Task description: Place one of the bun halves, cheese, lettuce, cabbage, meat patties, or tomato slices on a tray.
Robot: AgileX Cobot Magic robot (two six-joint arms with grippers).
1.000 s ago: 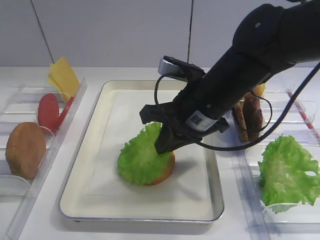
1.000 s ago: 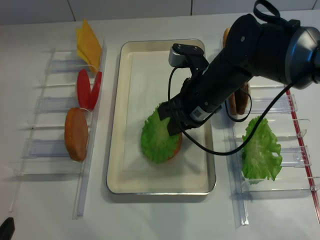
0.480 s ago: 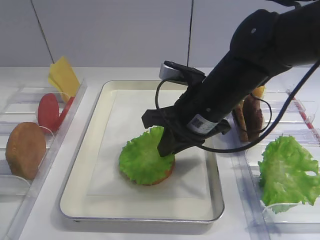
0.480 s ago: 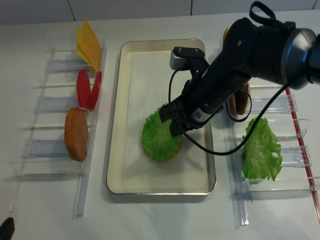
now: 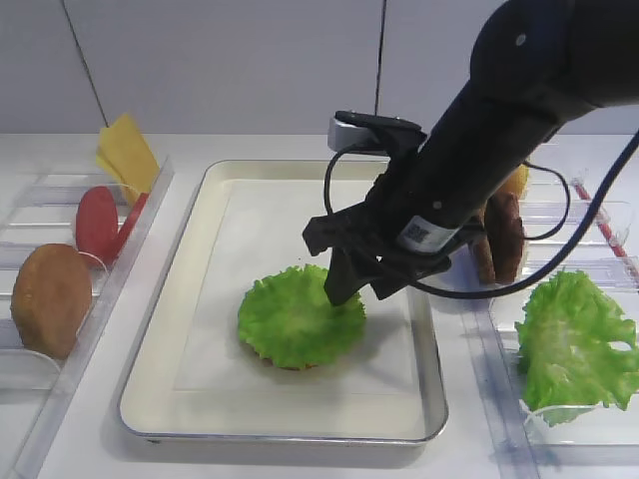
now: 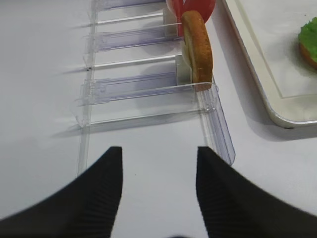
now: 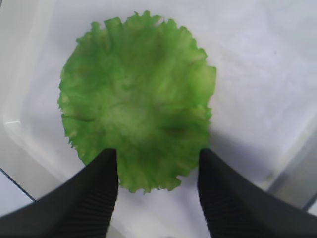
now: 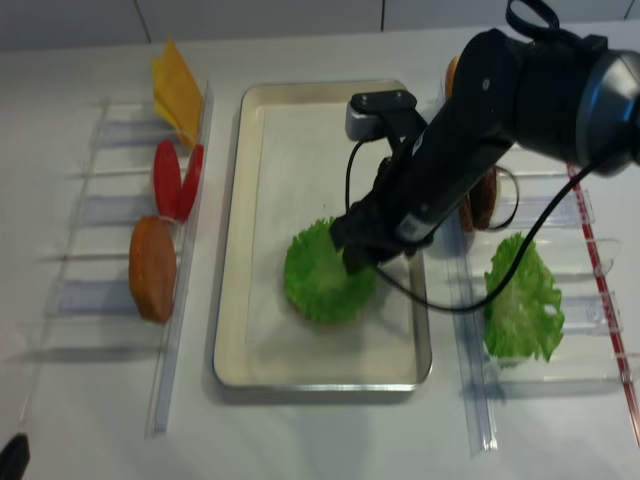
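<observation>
The round frilly lettuce (image 5: pixel 300 321) lies flat on a bun half (image 6: pixel 309 55) on the paper-lined tray (image 5: pixel 170 309). My right gripper (image 5: pixel 359 289) hovers just above the lettuce's right rim, open. In the right wrist view its fingers (image 7: pixel 101 188) straddle the near edge of the lettuce (image 7: pixel 136 101) without touching it. My left gripper (image 6: pixel 158 148) is open over bare white table, short of the clear bins, with nothing between its fingers. A second bun half (image 5: pixel 50 297) stands on edge in a bin left of the tray.
Left bins hold cheese (image 5: pixel 128 152) and tomato slices (image 5: pixel 98 222). Right bins hold meat patties (image 5: pixel 499 235) and a big wavy green leaf (image 5: pixel 574 339). The black right arm reaches over the tray's right rim.
My right gripper has opened and let go of the lettuce, which has dropped from tilted to flat on the bun half. The gripper has moved slightly down and to the right.
</observation>
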